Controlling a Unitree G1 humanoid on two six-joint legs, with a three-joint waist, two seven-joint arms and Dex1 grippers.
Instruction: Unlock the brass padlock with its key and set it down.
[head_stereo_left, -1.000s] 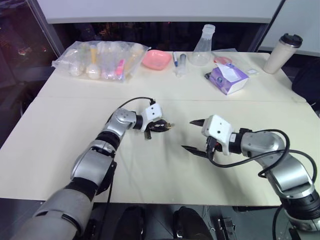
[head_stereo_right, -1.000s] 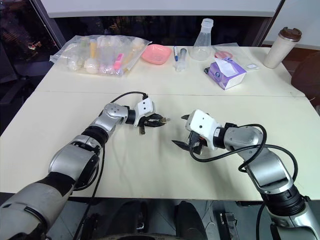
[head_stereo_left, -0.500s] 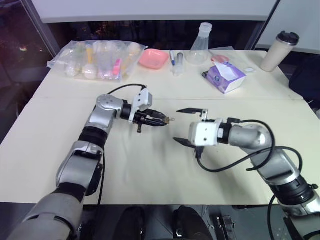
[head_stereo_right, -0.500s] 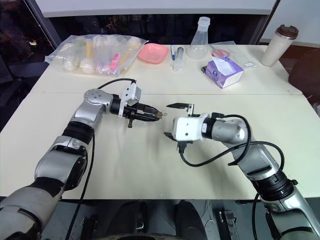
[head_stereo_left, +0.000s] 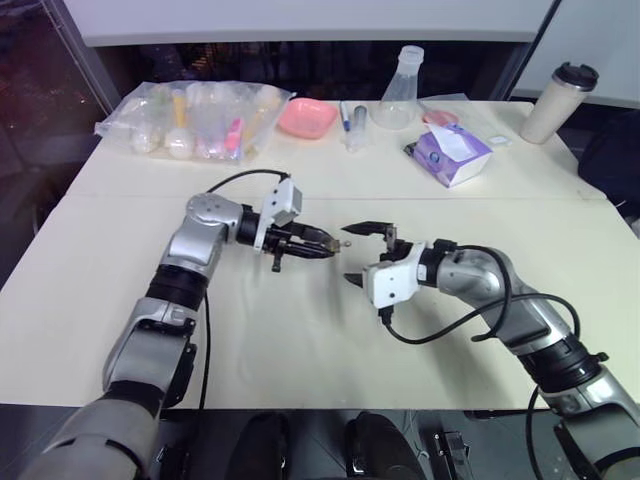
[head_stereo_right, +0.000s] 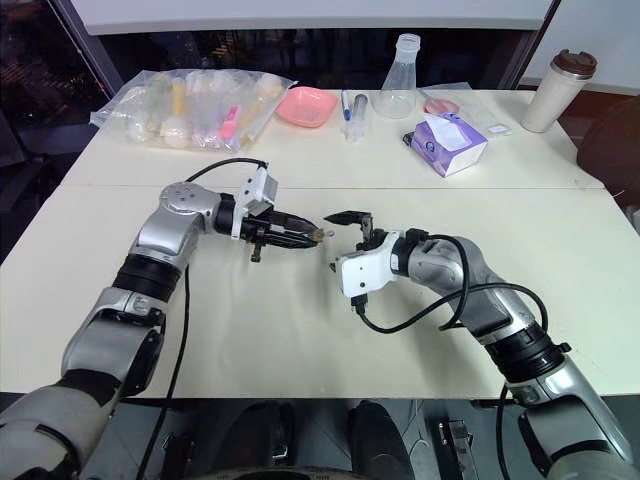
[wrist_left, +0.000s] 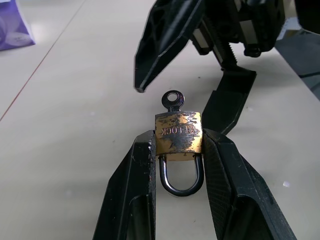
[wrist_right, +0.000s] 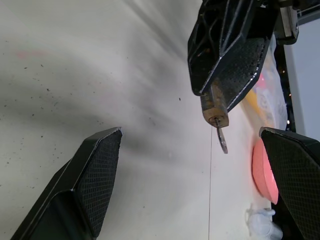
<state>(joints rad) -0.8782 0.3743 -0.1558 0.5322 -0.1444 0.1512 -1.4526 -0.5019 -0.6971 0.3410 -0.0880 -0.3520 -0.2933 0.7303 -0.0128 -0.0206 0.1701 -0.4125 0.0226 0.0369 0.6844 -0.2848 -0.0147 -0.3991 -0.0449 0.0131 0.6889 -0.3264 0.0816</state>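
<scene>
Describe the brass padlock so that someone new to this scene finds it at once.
Look over the middle of the cream table, where the two black tools face each other. The brass padlock is pinched between the fingers of the left tool. It is a worn golden block with a silvery shackle, with a key in it.

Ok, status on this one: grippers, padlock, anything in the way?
Left gripper clamped on the brass padlock, key in it. Right gripper open, facing the key. Nothing between them.
</scene>
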